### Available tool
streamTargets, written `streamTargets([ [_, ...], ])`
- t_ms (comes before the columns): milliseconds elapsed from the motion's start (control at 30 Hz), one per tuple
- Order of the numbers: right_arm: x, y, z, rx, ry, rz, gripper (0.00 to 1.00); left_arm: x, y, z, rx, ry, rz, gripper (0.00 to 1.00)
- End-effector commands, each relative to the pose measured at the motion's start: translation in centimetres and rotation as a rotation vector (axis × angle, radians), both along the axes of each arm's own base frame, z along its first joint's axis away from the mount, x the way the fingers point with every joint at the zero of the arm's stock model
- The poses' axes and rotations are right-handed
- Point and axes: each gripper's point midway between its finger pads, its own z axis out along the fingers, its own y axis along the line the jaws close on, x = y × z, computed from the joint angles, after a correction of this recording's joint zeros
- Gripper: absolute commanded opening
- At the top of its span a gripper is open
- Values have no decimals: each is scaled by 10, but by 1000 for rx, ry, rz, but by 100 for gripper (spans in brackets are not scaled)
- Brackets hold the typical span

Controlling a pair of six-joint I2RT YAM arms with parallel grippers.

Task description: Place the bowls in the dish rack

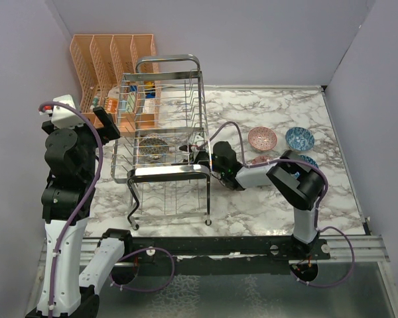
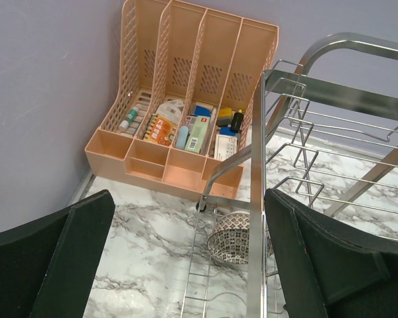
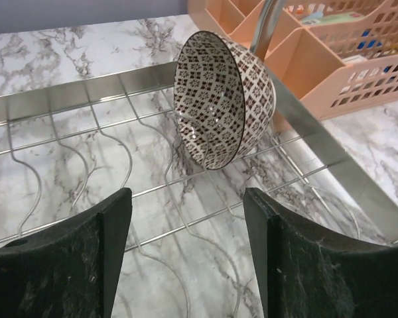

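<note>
On the grey-veined white marble counter [image 1: 265, 205], boxed in by plain lilac walls [image 1: 252, 40], holding the right hand [image 3: 187, 218] inside the chrome dish rack [image 1: 166, 132], fingers spread wide and gripping nothing. Facing a black-and-white bowl [image 3: 222, 99] leaning tilted on the rack's wires. Leaving a pink bowl [image 1: 262, 138] and a blue bowl [image 1: 299, 138] out on the bare stone, well right of the rack. Hanging the left hand [image 2: 189, 218] wide open and empty beside the rack, near the orange organizer [image 1: 113, 59].

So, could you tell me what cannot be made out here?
Top view: nearer blue patterned ceramic bowl, half hidden by the right arm.
Left wrist view: black-and-white patterned bowl, partly behind chrome wire dish rack bars.
Same view: labels in orange plastic organizer, too small.
</note>
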Motion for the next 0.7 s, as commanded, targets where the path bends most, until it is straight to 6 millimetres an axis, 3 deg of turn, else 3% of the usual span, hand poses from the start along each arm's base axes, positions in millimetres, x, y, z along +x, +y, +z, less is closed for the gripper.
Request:
streamTargets([
  [0, -11, -12, 15, 49, 87, -16, 68, -4, -2, 13, -6, -43, -11, 99],
  [133, -8, -30, 26, 74, 147, -103, 69, -6, -2, 14, -5, -48, -11, 99],
  [300, 1, -60, 27, 47, 270, -290, 68, -9, -2, 14, -8, -52, -15, 99],
  [500, -3, -131, 16, -22, 512, -661, 63, -12, -5, 20, -11, -63, -29, 99],
  [667, -30, -180, 15, -111, 674, -856, 61, -13, -7, 22, -13, -67, -39, 99],
])
